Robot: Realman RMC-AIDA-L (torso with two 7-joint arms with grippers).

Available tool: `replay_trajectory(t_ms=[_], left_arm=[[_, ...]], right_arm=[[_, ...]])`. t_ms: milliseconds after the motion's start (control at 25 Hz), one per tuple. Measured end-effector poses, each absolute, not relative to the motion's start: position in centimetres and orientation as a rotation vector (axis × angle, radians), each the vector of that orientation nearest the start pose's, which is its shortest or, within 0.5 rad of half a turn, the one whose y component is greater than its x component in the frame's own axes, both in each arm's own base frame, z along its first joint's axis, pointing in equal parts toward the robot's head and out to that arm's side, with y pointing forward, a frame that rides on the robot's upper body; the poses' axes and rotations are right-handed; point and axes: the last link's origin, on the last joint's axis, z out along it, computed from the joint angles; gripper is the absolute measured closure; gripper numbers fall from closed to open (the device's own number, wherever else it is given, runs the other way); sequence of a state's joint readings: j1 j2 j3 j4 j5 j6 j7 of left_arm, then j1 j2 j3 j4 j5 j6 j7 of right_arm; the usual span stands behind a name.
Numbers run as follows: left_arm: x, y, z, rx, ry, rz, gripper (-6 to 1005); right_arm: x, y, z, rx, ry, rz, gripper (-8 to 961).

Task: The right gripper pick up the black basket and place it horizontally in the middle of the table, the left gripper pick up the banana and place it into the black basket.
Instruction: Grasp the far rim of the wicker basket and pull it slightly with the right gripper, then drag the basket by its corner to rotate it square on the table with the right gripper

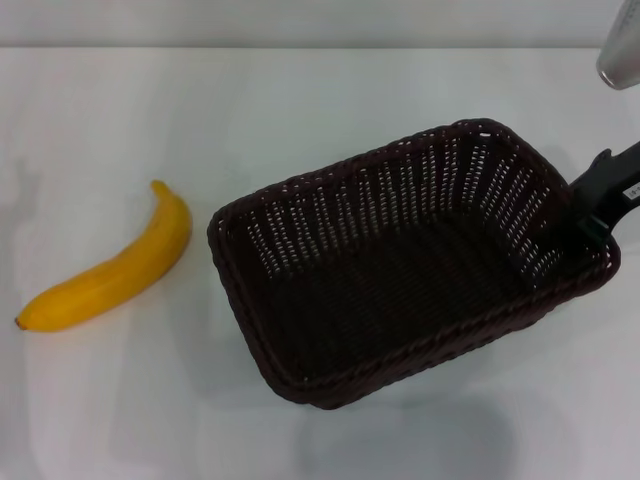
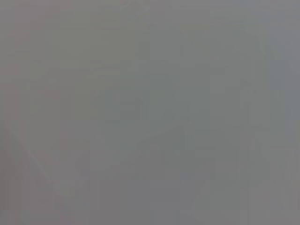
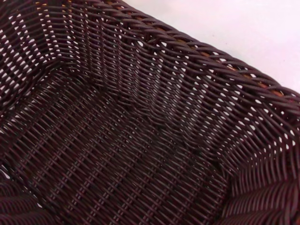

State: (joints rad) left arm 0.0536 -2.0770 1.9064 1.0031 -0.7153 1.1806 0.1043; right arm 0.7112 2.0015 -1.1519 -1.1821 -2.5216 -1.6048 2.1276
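Note:
The black basket (image 1: 400, 260) sits at the middle right of the white table (image 1: 300, 110), turned at a slant, and nothing lies in it. My right gripper (image 1: 597, 208) comes in from the right edge. Its black fingers straddle the basket's right short rim and are closing on it. The right wrist view looks down into the basket's woven floor and wall (image 3: 122, 140). The banana (image 1: 115, 265) lies on the table to the left of the basket, about two fingers' width apart, dark tip toward the front left. My left gripper is out of view; the left wrist view shows only flat grey.
A silver part of the right arm (image 1: 622, 50) shows at the top right corner. The table's far edge (image 1: 300, 46) meets a pale wall. Bare tabletop lies in front of the basket and around the banana.

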Motion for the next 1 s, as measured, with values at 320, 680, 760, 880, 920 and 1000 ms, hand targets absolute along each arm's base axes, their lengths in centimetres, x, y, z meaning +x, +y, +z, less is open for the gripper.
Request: replay_trajectory(t_ms=[320, 680, 760, 880, 920, 1000], left_arm=[[-28.4, 27.6, 8.1, -1.03, -0.416, -0.956, 109], [-28.7, 27.6, 8.1, -1.026, -0.439, -0.982, 109], [-28.7, 27.6, 8.1, -1.029, -0.436, -0.982, 109], [-28.7, 27.6, 8.2, -1.031, -0.435, -0.984, 109], [-28.7, 27.6, 8.2, -1.031, -0.437, -0.986, 109], [-28.9, 27.6, 8.2, -1.028, -0.443, -0.992, 109]], right_arm=[[17.9, 38.0, 4.7, -2.685, 0.746, -0.393, 647], [16.3, 37.0, 5.4, -2.489, 0.984, -0.358, 726], [16.2, 36.8, 5.3, -2.452, 1.031, -0.352, 754], [15.9, 36.4, 5.2, -2.394, 1.077, -0.34, 782], [15.7, 36.3, 5.2, -2.377, 1.077, -0.338, 790], [15.4, 36.2, 5.3, -2.359, 1.073, -0.331, 804]])
